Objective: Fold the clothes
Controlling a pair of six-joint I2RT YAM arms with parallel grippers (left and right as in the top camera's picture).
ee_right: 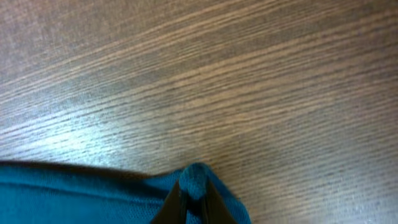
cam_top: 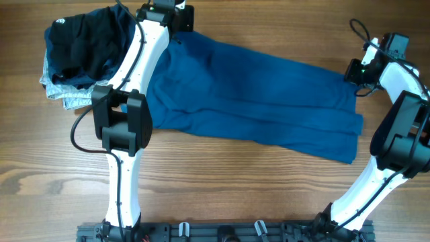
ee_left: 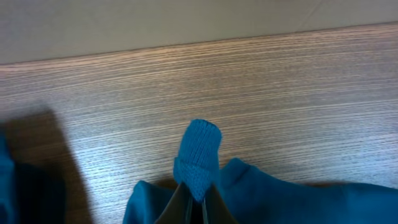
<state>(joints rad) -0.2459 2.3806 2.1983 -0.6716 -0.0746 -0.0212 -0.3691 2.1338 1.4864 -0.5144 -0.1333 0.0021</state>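
Note:
The teal-blue clothes (cam_top: pixel 255 101) lie spread across the wooden table in the overhead view, running from upper left to lower right. My left gripper (cam_top: pixel 176 28) is at the garment's far left corner and is shut on a pinch of the teal fabric (ee_left: pixel 199 155), seen in the left wrist view between the jaws (ee_left: pixel 200 198). My right gripper (cam_top: pixel 354 72) is at the garment's far right corner and is shut on a small bunch of the same fabric (ee_right: pixel 194 179) between its jaws (ee_right: pixel 194 202).
A black garment with a small white logo (cam_top: pixel 84 44) lies piled at the far left on a light-blue denim piece (cam_top: pixel 62 94). The left arm (cam_top: pixel 131 87) stretches over the garment's left edge. The table's back edge (ee_left: pixel 186 46) is close behind the left gripper.

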